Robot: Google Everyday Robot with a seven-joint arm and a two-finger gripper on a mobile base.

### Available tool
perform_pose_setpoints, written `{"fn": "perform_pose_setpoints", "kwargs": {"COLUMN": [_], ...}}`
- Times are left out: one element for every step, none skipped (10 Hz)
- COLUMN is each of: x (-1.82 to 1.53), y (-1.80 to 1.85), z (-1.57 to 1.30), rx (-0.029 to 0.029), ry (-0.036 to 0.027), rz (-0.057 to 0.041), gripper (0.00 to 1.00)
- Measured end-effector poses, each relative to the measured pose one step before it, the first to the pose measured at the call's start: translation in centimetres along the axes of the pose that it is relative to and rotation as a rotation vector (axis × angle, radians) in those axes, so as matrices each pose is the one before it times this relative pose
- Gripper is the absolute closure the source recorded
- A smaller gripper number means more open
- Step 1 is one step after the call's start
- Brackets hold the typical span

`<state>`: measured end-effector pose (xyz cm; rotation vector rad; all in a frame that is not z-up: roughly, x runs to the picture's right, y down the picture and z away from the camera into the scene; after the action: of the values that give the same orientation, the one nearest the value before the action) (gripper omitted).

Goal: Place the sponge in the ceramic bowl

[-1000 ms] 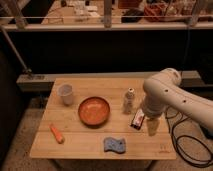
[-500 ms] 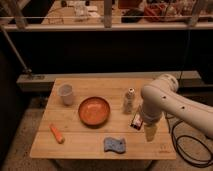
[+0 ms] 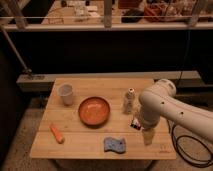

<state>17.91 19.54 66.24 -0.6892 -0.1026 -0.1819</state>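
Note:
The blue-grey sponge point(image 3: 114, 145) lies flat near the front edge of the wooden table point(image 3: 70, 145), right of the middle. The orange-brown ceramic bowl point(image 3: 94, 110) sits upright and empty at the table's centre, a little behind and left of the sponge. My gripper point(image 3: 147, 137) hangs from the white arm point(image 3: 165, 107) over the front right of the table, to the right of the sponge and apart from it. Nothing shows in its grasp.
A small white cup point(image 3: 66, 93) stands at the back left. An orange carrot-like stick point(image 3: 57, 133) lies at the front left. A pale bottle point(image 3: 129, 101) stands right of the bowl, with a small dark packet point(image 3: 134, 123) beside the arm. A black cable point(image 3: 187, 150) hangs at right.
The arm has drifted slightly left and forward, bringing the gripper a little closer to the sponge. The objects on the table have not moved.

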Motion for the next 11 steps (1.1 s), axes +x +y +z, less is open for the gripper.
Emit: {"fn": "perform_pose_setpoints", "kwargs": {"x": [-0.435,-0.342,-0.543,-0.394,-0.114,-0.103,-0.262,-0.463,-0.422,-0.269,-0.188], "y": [0.328,0.12,0.141,0.188,0.024,0.164,0.182,0.061,0.088,0.157,0.073], "z": [0.382,0.208,0.388,0.299,0.076,0.157,0.232,0.284,0.284,0.23,0.166], "rx": [-0.0017,-0.00014,0.00002,-0.00235,0.00132,-0.00198,-0.00125,0.00016,0.00044,-0.00099,0.00026], "ry": [-0.00523,-0.00359,-0.00654,-0.00349,-0.00067,-0.00256,-0.00357,-0.00505,-0.0048,-0.0043,-0.00242], "rz": [-0.0093,-0.00673,-0.00818,-0.00568,-0.00269,-0.00419,-0.00957,-0.01179,-0.0096,-0.0052,-0.00444], "gripper": [0.2,0.2,0.2,0.2,0.2,0.2,0.2,0.2,0.2,0.2,0.2]}}
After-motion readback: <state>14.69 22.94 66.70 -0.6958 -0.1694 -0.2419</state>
